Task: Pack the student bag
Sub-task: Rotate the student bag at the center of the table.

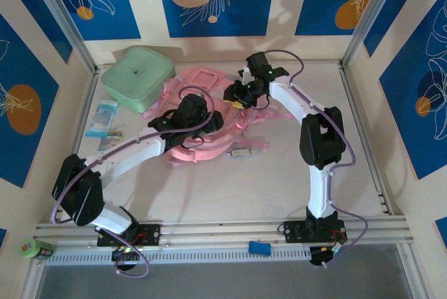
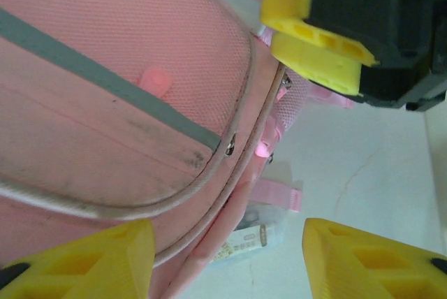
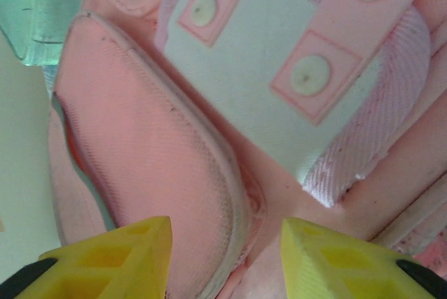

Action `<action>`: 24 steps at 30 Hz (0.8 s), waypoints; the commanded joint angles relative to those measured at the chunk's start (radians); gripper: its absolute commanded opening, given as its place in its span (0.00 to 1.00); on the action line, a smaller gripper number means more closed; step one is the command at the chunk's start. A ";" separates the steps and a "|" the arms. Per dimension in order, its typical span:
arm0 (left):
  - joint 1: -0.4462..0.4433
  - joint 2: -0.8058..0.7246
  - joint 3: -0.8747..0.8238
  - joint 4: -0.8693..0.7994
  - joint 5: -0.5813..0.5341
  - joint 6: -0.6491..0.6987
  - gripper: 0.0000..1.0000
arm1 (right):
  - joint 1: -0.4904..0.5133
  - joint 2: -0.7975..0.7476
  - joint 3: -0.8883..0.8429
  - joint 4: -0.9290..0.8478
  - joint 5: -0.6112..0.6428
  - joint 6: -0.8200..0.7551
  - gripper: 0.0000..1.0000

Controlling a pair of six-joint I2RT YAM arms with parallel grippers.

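- The pink bag [image 1: 199,81] lies flat on the counter [image 1: 230,194].
- The left claw [image 2: 223,264] hangs over the bag's middle, spread wide, holding nothing.
- The right claw [image 3: 227,264] hangs over the bag's far part, spread too.
- A green case [image 1: 137,74] sits just beside the bag.

No legible txt; print on small packet [image 2: 246,242] unreadable.

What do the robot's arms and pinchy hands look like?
The left arm and right arm are white tubes with chunky black joints and looping purple cables. Tiny green lights glow near the right wrist. The left gripper and right gripper have yellow wedge-shaped fingers with hollow cells.
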 commanded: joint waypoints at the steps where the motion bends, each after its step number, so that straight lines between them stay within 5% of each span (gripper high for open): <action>1: -0.010 0.032 0.032 -0.052 -0.055 0.042 0.59 | 0.016 0.048 0.081 -0.073 0.000 -0.029 0.43; 9: 0.055 0.040 -0.052 0.000 -0.079 0.055 0.73 | 0.021 0.114 0.142 -0.090 -0.015 -0.076 0.27; 13: 0.101 0.021 -0.128 0.092 -0.026 0.006 0.73 | 0.031 0.121 0.119 -0.096 -0.017 -0.101 0.29; 24: 0.112 -0.105 -0.269 0.091 -0.162 -0.072 0.81 | 0.053 0.143 0.092 -0.072 -0.034 -0.143 0.29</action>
